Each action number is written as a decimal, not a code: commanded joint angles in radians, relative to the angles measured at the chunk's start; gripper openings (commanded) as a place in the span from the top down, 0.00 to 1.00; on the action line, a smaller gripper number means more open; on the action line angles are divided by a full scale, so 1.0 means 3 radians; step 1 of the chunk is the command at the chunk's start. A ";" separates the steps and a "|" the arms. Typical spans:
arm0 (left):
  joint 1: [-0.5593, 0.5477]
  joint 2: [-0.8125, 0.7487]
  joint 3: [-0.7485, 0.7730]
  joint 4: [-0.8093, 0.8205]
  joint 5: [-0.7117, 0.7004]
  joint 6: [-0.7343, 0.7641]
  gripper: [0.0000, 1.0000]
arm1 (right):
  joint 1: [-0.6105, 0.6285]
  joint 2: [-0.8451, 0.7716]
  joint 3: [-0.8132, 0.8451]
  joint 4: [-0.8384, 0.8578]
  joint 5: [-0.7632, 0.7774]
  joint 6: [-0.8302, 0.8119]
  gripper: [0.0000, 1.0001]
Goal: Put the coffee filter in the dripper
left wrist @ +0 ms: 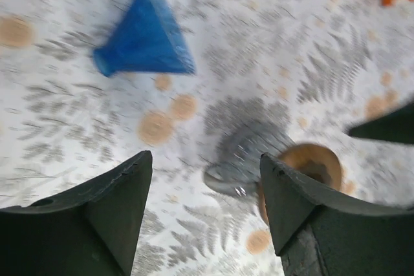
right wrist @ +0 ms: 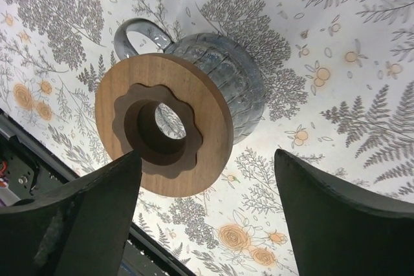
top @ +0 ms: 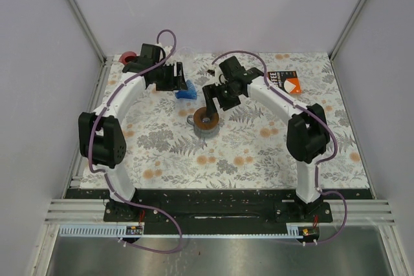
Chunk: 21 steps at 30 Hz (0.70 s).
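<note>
The dripper (top: 206, 121) stands upside down mid-table: grey ribbed glass cone with a handle and a round wooden base. In the right wrist view its wooden base (right wrist: 163, 123) faces the camera. The blue cone-shaped coffee filter (top: 186, 93) lies on the cloth behind and left of it, also in the left wrist view (left wrist: 145, 38). My left gripper (top: 173, 81) is open and empty, above the table just left of the filter. My right gripper (top: 215, 101) is open and empty, just behind and above the dripper. The dripper shows blurred in the left wrist view (left wrist: 272, 163).
An orange and white packet (top: 286, 83) lies at the back right. A red object (top: 127, 58) sits at the back left corner. A small dark part of my right gripper shows near the back middle. The floral cloth covers the table; walls close in on three sides.
</note>
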 commanded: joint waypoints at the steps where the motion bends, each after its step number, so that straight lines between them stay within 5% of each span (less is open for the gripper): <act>1: -0.0141 0.0200 0.0470 0.0116 -0.1042 0.0073 0.29 | 0.0028 -0.0495 0.0113 0.0024 0.0321 -0.0098 0.04; 13: -0.0315 0.1310 0.1427 -0.0110 -0.1652 0.0166 0.23 | -0.0177 -0.1247 -0.0746 0.0362 0.0854 -0.0114 0.01; 21: -0.0371 0.1612 0.1494 -0.0109 -0.1893 0.0314 0.43 | -0.0218 -0.1329 -0.0941 0.0397 0.0874 -0.0165 0.01</act>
